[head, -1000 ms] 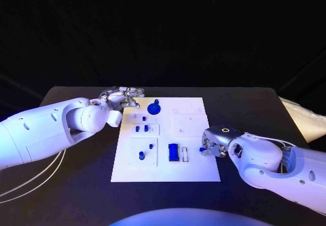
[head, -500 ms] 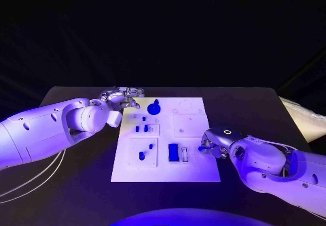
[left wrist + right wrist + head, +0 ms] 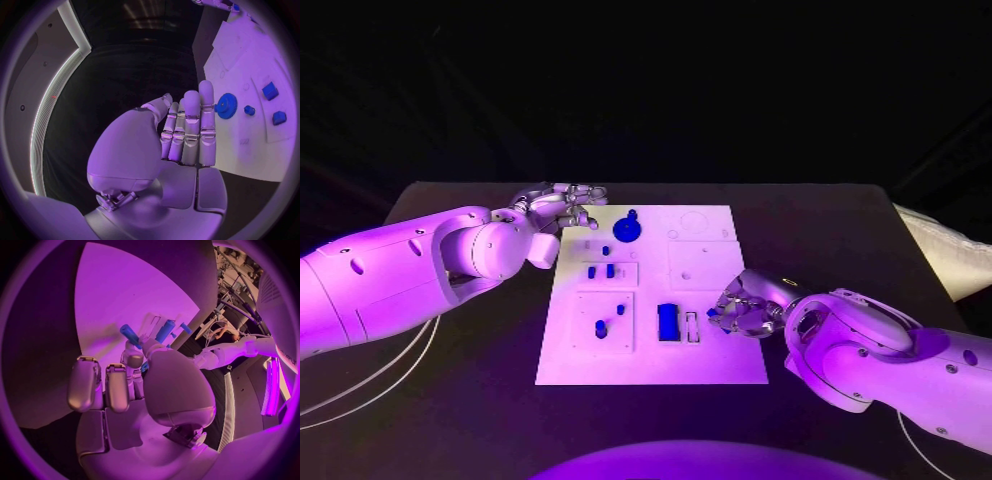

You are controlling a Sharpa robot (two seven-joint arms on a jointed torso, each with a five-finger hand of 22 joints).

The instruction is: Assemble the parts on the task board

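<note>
**No legible text in any view**

Nothing on the task board [image 3: 653,360] can be read as a word, number or brand. In the left wrist view a small faint marking sits on the board's white surface near the blue parts, too small and blurred to make out. The arms and hands carry no readable label either; the right arm's wrist bears only a small ring-shaped mark, which is not a character.
</note>
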